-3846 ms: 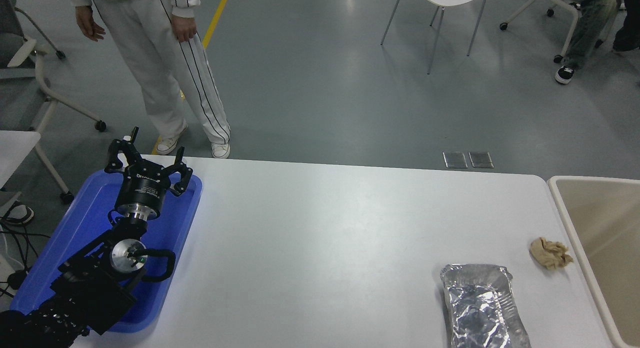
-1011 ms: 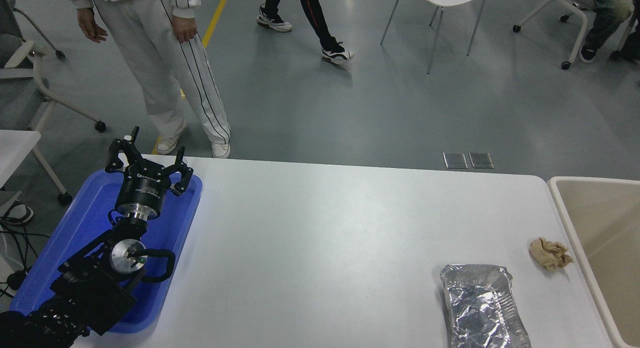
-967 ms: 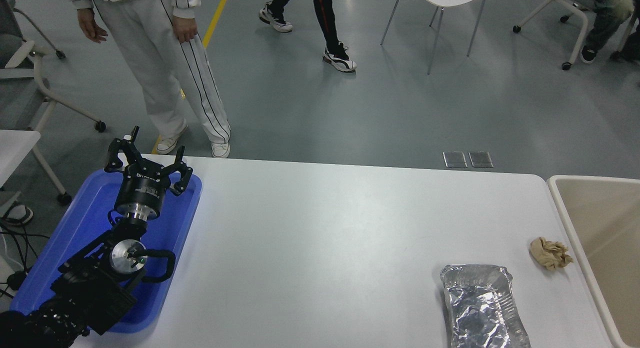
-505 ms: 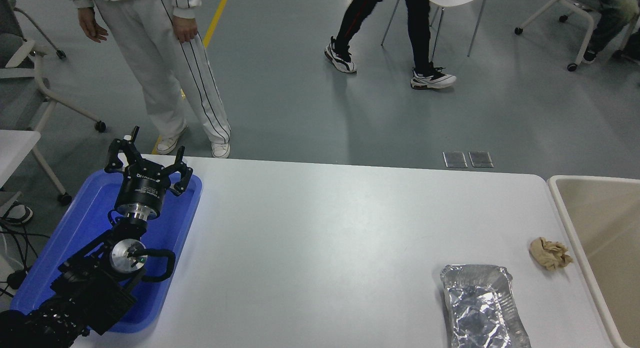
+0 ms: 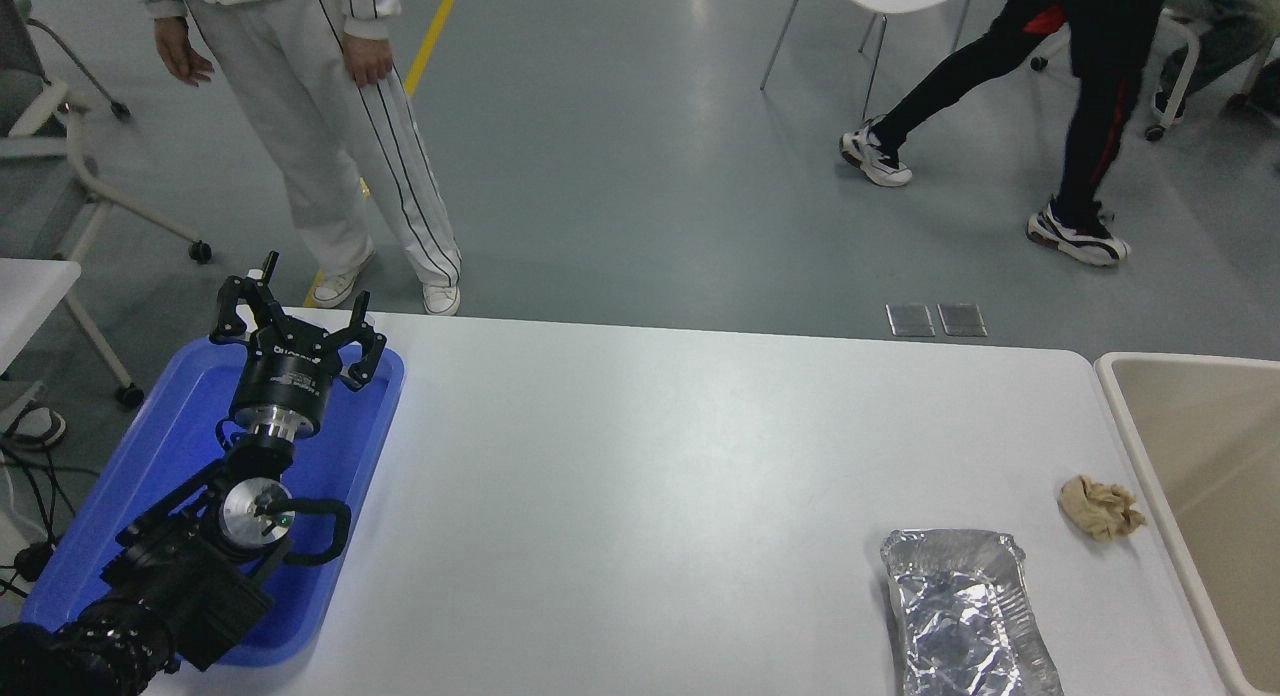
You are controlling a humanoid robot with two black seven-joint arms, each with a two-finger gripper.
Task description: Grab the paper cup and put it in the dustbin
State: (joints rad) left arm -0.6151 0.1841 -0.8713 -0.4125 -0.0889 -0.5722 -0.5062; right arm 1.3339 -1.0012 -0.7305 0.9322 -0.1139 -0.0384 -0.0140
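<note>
Nearest the camera, the foil tray (image 5: 965, 616) lies at the white table's (image 5: 640, 496) front right, with the tan paper wad (image 5: 1100, 507) just beyond it, near the dustbin (image 5: 1125, 416) that stands against the table's right edge. At the lower left the left arm rests over the blue tray (image 5: 170, 446), and the left gripper (image 5: 295, 321) has its fingers spread wide and holds nothing; pale lettering on its body is too small to read. No paper cup shows, and past the far edge one person (image 5: 330, 126) in white stands while another person (image 5: 1060, 106) in black strides by.
</note>
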